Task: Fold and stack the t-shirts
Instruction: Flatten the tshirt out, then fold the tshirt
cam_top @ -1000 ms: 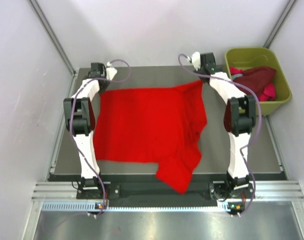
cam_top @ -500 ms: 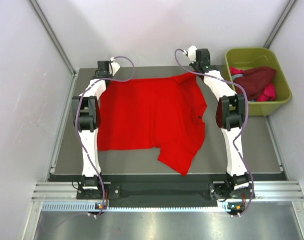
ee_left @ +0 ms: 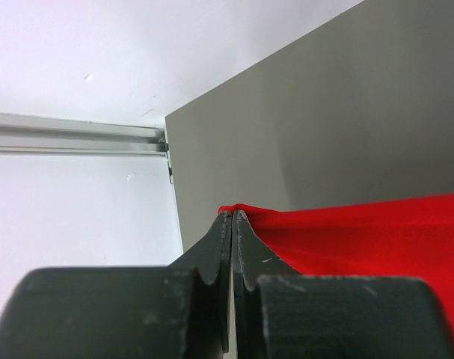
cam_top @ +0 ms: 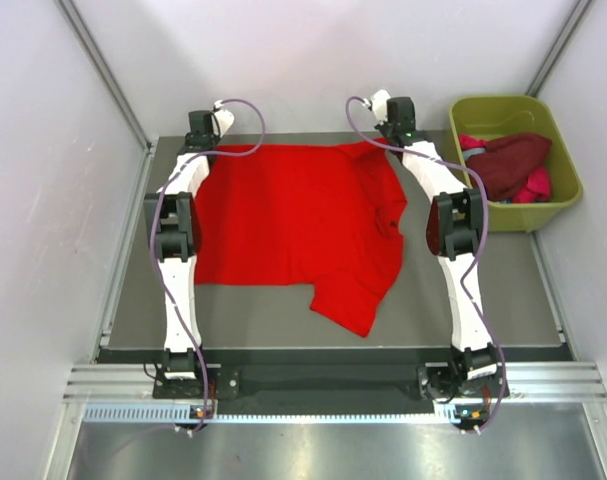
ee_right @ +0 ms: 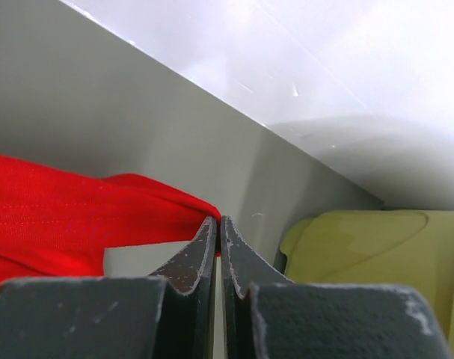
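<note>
The bright red t-shirt (cam_top: 298, 225) lies spread across the grey table (cam_top: 483, 290). Its far edge is drawn out along the back of the table between the two arms, and its near edge lies about two-thirds of the way down the table. One flap at the near right reaches closer to the front than the rest, and some creases run down the right side of the cloth. Both arms are stretched out to the far end of the table. The left gripper (ee_left: 232, 215) is clenched on the shirt's far left corner, and the left wrist view shows its two dark fingers pressed together with a thin fold of red cloth caught at the tips. The right gripper (ee_right: 217, 221) is clamped the same way on the far right corner, with a bunched strip of red cloth running off to the left from its tips. An olive-green tub (cam_top: 558, 150) sits beside the table's far right corner. It holds a crumpled dark maroon t-shirt (cam_top: 508, 160) and a pink t-shirt (cam_top: 536, 185) beneath it.
</note>
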Tool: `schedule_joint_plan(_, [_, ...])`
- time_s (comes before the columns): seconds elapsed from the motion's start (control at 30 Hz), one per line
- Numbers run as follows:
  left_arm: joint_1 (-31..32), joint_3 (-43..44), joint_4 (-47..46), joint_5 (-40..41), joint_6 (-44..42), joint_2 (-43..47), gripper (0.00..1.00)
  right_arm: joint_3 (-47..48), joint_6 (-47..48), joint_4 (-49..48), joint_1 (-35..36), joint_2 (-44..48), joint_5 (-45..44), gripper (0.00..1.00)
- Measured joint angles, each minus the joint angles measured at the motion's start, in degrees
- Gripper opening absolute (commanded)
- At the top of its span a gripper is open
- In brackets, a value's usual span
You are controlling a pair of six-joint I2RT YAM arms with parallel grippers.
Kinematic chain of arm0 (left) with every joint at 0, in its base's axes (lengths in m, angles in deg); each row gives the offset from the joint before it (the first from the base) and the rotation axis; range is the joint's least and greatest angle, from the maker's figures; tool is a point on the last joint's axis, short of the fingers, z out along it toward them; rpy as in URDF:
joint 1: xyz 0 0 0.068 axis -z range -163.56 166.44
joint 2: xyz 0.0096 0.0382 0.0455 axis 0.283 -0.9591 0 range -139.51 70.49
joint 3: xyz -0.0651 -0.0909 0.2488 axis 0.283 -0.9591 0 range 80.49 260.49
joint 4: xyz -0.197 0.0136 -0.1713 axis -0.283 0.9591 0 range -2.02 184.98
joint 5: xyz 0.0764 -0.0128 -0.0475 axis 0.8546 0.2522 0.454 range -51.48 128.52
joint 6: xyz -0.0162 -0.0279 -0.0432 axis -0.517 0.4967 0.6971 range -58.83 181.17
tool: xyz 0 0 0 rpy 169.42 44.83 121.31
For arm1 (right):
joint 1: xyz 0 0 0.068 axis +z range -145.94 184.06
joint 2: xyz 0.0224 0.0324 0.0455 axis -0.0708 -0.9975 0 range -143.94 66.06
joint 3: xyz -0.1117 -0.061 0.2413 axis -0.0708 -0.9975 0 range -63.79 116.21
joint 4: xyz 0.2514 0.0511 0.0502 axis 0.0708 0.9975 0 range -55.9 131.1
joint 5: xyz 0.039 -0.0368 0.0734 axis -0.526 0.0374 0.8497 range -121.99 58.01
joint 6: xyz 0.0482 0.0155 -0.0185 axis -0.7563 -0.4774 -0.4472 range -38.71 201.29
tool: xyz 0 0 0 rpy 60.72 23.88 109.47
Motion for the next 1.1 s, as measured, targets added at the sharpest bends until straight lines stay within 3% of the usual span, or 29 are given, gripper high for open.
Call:
schedule_joint_plan(0.3, [-0.2,-1.9,0.4,-1.3,0.0,1.1,0.00,-1.2,-1.0,2.2,0.0,2.4,1.2,0.00])
schedule_joint_plan(0.8, [-0.8,-14.6,11.5,-10.9,5.1,23.2,0.00,-19.0,-7.3,11.5,1.2,31.7,10.5,0.00])
schedule_joint_plan(1.1, [-0.9,-25.0,15.8,-13.8,7.8,27.6,0.00,-30.2,-9.7,16.7,2.3,32.8,14.2,0.00])
